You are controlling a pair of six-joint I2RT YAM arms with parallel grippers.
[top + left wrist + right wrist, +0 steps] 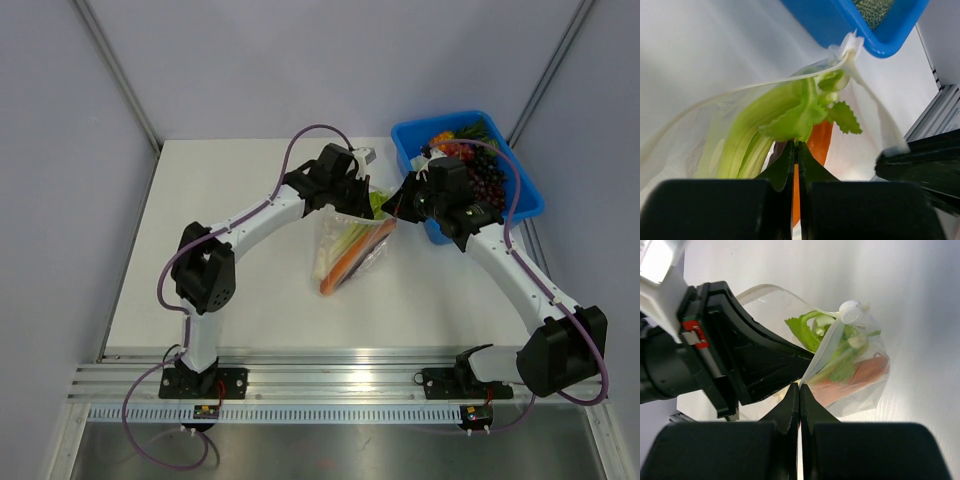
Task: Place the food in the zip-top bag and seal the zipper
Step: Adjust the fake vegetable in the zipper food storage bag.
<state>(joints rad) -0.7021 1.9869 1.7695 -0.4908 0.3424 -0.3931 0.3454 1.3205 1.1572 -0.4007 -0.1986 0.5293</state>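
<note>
Zip-top bag [352,245] sits mid-table between the two grippers, mouth end raised toward the far side, closed end on the table [230,190]. Both food pieces are inside: celery [765,130] with leaves up at the mouth, orange piece [820,142] beside it. So loading looks done and working in the open mouth is the step in hand.

Zipper [790,78] bows open along most of the mouth in the left wrist view. Celery leaves crowd right under it.

Left gripper [795,150]: jaws closed, empty, tips reaching into the open bag mouth. Right gripper [799,390]: jaws closed on the bag's edge near the mouth corner. A white round tab [851,311] sits at that corner; can't tell whether it's a slider.

To seal it well:
- keep the mouth edge taut between the two grips
- get the leaves clear of the strip first, or it won't mate
- press from one corner and run along the whole strip

Blue bin [527,190] with grapes [487,178] is just beside the right gripper, so watch the elbow.

Writing: none readable. The red label [694,332] on the left gripper is too small to read.
</note>
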